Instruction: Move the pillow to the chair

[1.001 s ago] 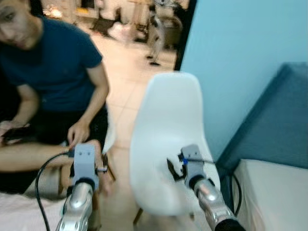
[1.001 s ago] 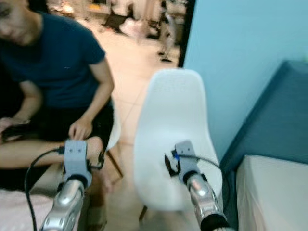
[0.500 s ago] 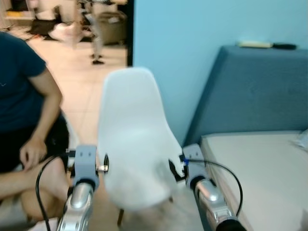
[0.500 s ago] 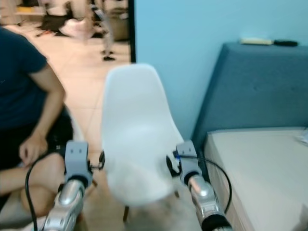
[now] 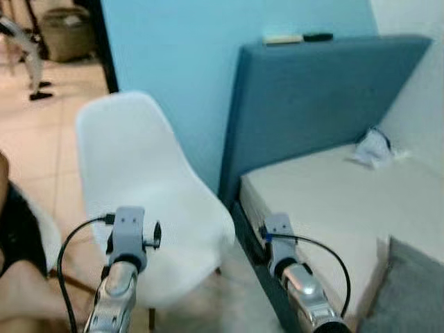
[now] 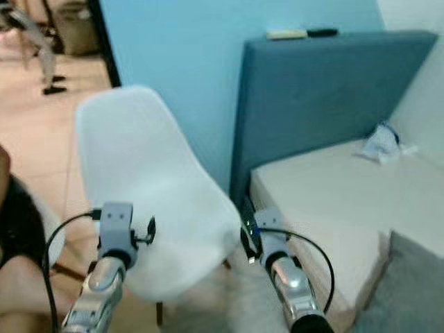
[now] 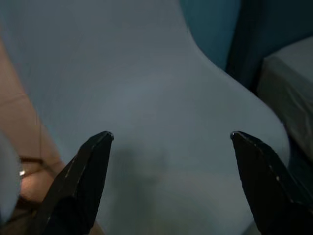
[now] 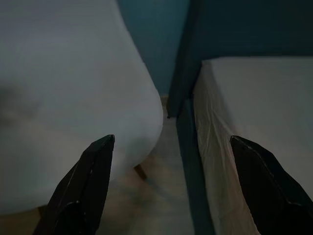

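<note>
Scene: white moulded chair (image 5: 146,208) w/ wooden legs stands on a tiled floor (image 5: 35,132), just beside a bed. Chair seat is bare. Light-blue wall (image 5: 173,62) is behind the chair.

Bed: blue upholstered headboard (image 5: 312,97) stands against the wall. Bare cream mattress (image 5: 326,201) lies in front of it. Two flat items, one pale and one dark, lie on top of the headboard; type cannot be told. A crumpled white item (image 5: 371,146) lies on the mattress near the headboard, at the far side by the white side wall. A grey pillow lies on the near right part of the bed.

Left gripper (image 7: 168,139): held over the chair seat, approx. at its front half. Fingers spread wide apart, nothing between them, no contact w/ the seat. Black cable loops from the left wrist.

Right gripper (image 8: 171,142): held above the gap between chair edge and bed side. Fingers spread wide, nothing held. One finger lies over the chair side, the other over the mattress edge. Black cable loops over the right wrist.

Person: part of a bare leg (image 5: 21,291) and dark shorts show at the left edge, beside the chair. A woven basket (image 5: 66,31) stands on the floor in the room beyond the doorway.
</note>
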Controlling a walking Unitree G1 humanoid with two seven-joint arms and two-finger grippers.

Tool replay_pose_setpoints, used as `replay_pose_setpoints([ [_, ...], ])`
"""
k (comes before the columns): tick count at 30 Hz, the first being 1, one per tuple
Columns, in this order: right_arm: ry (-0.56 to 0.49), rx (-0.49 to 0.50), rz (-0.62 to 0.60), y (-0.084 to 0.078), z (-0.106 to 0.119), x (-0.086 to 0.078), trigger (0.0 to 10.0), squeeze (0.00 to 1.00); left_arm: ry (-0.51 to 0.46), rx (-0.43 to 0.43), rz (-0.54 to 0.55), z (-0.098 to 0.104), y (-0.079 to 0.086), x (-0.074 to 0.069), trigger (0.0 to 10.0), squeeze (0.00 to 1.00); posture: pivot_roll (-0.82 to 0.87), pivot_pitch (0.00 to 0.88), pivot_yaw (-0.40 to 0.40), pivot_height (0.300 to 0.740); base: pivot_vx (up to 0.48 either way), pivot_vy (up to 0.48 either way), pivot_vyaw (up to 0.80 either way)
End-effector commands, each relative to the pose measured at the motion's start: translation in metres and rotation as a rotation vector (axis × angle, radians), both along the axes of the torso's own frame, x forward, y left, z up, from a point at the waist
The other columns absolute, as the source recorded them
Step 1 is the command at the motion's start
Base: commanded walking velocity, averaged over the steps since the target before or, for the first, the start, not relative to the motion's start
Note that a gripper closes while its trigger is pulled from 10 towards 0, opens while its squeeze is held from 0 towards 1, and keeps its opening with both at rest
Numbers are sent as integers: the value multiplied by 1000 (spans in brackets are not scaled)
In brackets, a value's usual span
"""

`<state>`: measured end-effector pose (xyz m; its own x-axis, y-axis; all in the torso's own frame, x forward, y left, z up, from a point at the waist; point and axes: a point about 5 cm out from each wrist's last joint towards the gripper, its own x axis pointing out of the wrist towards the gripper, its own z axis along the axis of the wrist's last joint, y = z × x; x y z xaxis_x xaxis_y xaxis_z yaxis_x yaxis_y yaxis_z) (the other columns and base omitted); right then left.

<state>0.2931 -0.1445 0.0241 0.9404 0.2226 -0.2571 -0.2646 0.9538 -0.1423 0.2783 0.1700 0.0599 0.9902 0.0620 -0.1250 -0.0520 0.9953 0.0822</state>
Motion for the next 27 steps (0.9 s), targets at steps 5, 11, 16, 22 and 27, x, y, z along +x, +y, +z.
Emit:
replay_pose_setpoints([
  [5,21,-6,-39,-6,-4,-2,10000,0,19,17,-34,-5,-5,-2,10000,0,52,99,-27,740,0,0,-800],
  [11,23,5,7,4,-2,0,10000,0,19,5,23,-3,3,-1,10000,0,68,103,-22,740,0,0,-800],
  [16,30,39,-90,-9,-3,-2,10000,0,61,20,24,-12,5,-9,10000,0,56,87,-2,740,0,0,-800],
  [22,26,22,-17,-2,-2,-3,10000,0,34,24,17,-2,10,5,10000,0,53,108,-12,740,0,0,-800],
  [27,46,9,-92,-18,-8,-9,10000,0,41,59,-14,-8,5,1,10000,0,45,82,2,740,0,0,-800],
])
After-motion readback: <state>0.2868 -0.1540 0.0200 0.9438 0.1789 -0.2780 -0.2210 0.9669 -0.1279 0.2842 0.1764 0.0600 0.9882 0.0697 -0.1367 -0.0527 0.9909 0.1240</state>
